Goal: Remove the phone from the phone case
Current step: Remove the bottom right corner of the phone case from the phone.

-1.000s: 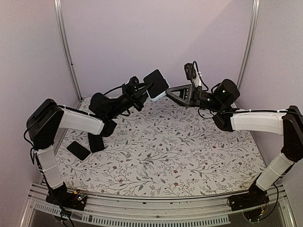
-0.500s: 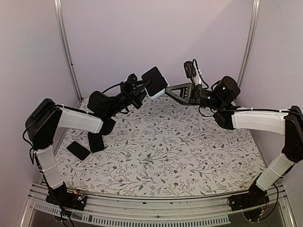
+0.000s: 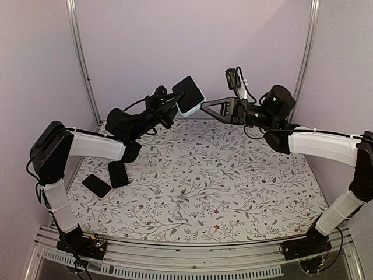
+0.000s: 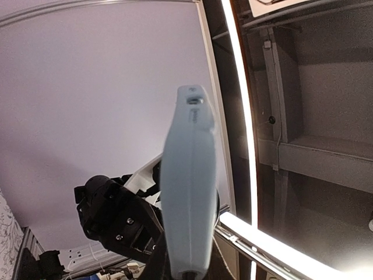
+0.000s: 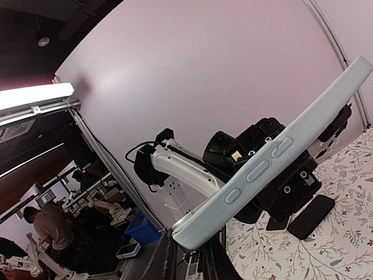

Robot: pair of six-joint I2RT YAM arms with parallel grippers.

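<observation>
We hold the phone case aloft, its long axis rising away from both jaws, the left gripper clamped on its lower-left edge and the right gripper pinching its lower-right corner.

Top camera looks down over the desk from behind; both wrist cameras, angled upward, closely share the phone edge-on.

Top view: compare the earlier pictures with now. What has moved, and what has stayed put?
The phone, gripped by the left gripper and right gripper, has risen slightly and drifted left; both arms lifted with it. The left grip stayed unchanged; the right gripper closed further. The two dark slabs on the table stayed put.
</observation>
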